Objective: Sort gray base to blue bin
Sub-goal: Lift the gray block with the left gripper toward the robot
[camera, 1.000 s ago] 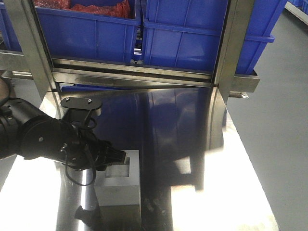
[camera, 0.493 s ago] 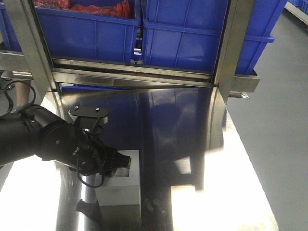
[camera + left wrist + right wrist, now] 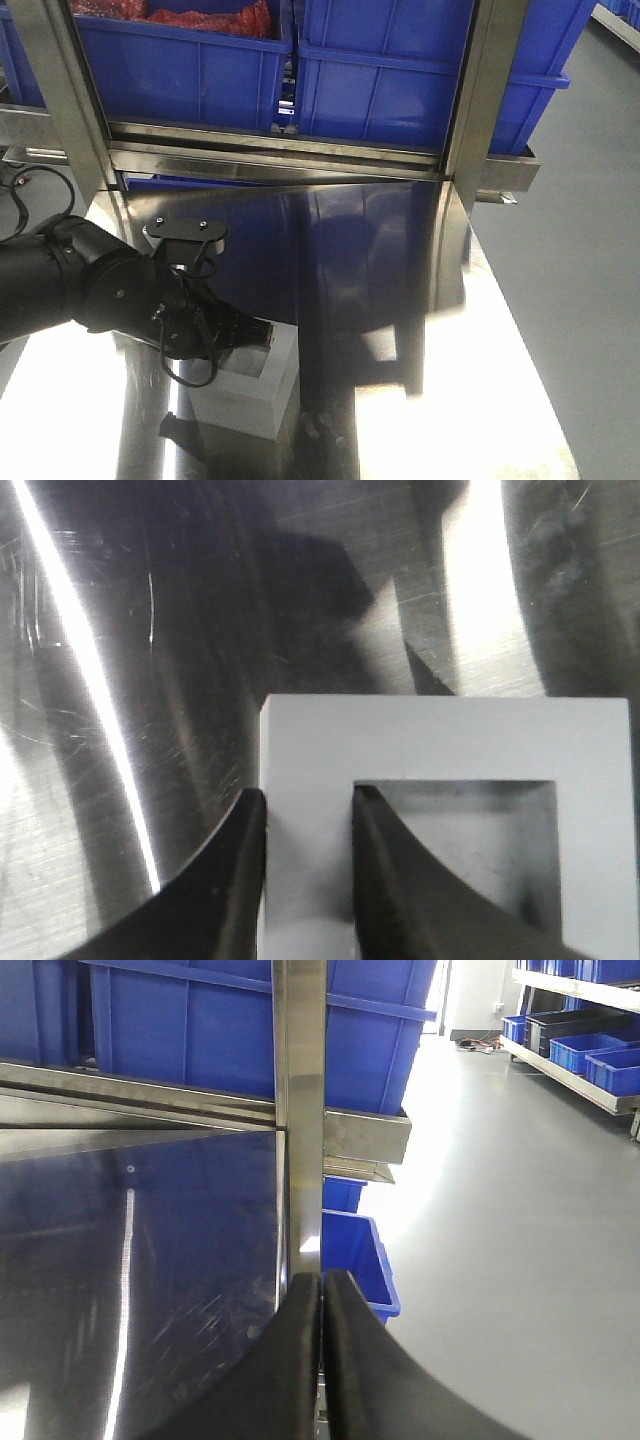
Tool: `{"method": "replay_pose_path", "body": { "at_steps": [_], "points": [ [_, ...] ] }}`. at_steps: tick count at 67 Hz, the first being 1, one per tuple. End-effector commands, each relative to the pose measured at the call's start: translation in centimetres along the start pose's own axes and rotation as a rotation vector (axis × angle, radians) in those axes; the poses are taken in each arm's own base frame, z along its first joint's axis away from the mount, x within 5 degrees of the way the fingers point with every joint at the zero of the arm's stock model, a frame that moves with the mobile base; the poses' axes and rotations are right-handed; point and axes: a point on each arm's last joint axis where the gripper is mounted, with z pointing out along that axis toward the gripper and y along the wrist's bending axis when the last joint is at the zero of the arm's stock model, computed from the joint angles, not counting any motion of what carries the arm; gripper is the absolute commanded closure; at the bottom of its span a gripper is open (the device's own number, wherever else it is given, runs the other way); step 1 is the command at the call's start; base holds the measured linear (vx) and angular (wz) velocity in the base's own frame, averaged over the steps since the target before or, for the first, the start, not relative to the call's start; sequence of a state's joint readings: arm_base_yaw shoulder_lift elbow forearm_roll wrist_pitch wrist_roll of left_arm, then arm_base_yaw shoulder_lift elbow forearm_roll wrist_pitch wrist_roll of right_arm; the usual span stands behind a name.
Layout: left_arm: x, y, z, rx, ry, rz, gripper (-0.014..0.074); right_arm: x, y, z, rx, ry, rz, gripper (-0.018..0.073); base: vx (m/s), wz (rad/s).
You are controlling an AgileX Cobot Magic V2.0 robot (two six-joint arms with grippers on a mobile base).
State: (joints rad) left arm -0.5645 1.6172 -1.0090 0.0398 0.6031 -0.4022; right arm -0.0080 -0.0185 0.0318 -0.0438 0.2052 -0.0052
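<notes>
In its wrist view the left gripper point(image 3: 305, 795) is seen clamped on one wall of the gray base point(image 3: 440, 740), a finger inside the recess. Only in the front view is the base seen tilted over the steel table point(image 3: 500, 400). The fingers of the right gripper point(image 3: 322, 1278) are pressed together.

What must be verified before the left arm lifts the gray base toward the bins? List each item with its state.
1. Grip: left gripper pinches one wall of the gray base, with one finger in the recess: ok.
2. Base clear of the table: cannot tell.
3. Other arm: right gripper shut and empty: ok.
4. Opening of the blue bin free: top out of view, cannot tell.
</notes>
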Motion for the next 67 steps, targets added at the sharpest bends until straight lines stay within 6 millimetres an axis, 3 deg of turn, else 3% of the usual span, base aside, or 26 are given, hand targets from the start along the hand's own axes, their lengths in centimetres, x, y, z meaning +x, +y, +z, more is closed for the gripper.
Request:
{"method": "replay_pose_path", "body": {
  "at_steps": [1,11,21,31,47,55,67],
  "points": [
    [-1.3,-0.6,-3.3,0.066,-0.150,-0.005,0.0605,-0.6,0.0,-0.1,-0.001,-0.082,-0.015,0.0564,0.00,0.00],
    [-1.6,-0.5,-7.1,0.095,-0.306,0.039,0.0605,-0.6,0.0,-0.1,-0.001,-0.082,-0.015,0.0564,0.00,0.00],
    [-0.1,0.4,-10.5,0.121,-0.452,0.080,0.0605,-0.6,0.0,-0.1,-0.001,-0.082,-0.015,0.0564,0.00,0.00],
    [3.0,1.6,-14.1,0.171,-0.641,0.117,0.0604,-0.6,0.0,-0.1,-0.001,-0.082,-0.015,0.0564,0.00,0.00],
    [10.1,4.3,-19.6,0.297,-0.999,0.133,0.0605,-0.6,0.0,-0.1,-0.001,-0.082,-0.015,0.0564,0.00,0.00],
    [13.6,5.7,-20.5,0.327,-1.122,0.142,0.0603,-0.6,0.0,0.0,-0.001,-0.081,-0.015,0.0564,0.00,0.00],
    [17.0,7.0,-19.7,0.344,-1.188,0.140,0.0603,-0.6,0.0,0.0,-0.001,-0.081,-0.015,0.0564,0.00,0.00]
  ]
}}
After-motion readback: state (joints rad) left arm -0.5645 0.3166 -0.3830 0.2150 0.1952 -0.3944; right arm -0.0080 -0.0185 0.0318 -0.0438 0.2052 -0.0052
